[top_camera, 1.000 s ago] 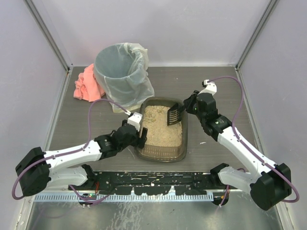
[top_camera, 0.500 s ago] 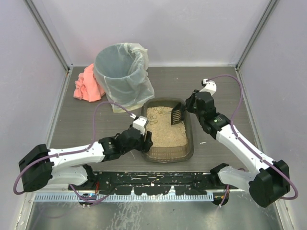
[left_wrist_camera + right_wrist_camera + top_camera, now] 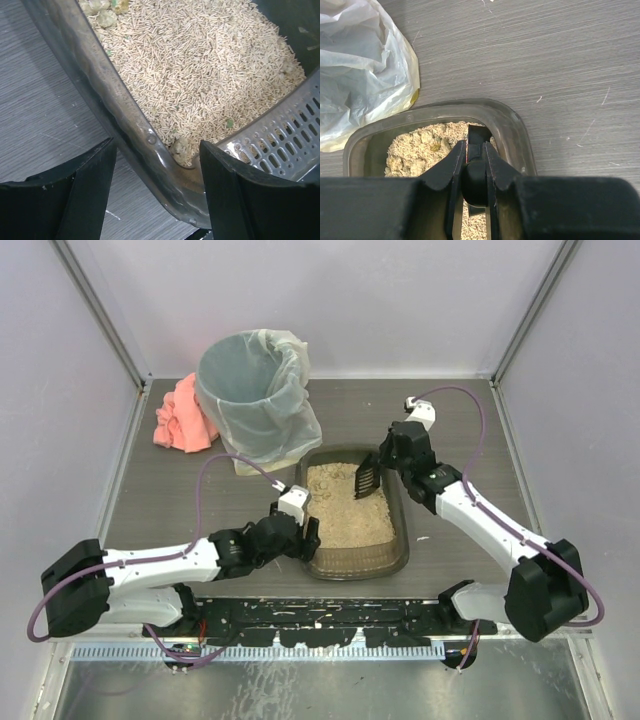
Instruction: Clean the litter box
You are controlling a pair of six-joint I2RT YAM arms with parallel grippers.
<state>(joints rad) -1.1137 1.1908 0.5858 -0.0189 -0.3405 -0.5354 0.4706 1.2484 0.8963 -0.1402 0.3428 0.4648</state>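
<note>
Evidently stiff, litter-heavy: shallow dark plastic litter box (image 3: pixel 100 85), rim straddled by my wide left gripper (image 3: pixel 155 147); right gripper (image 3: pixel 473 146) clamps black slotted scoop (image 3: pixel 366 476).

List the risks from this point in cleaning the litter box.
1. The left gripper has its jaws astride the side wall of the litter box but apart from it, so the box is likely to slide when the scoop digs in.
2. The scoop, pinched in the right gripper, is slotted. Carrying clumps over to the bin could scatter litter on the table.
</note>
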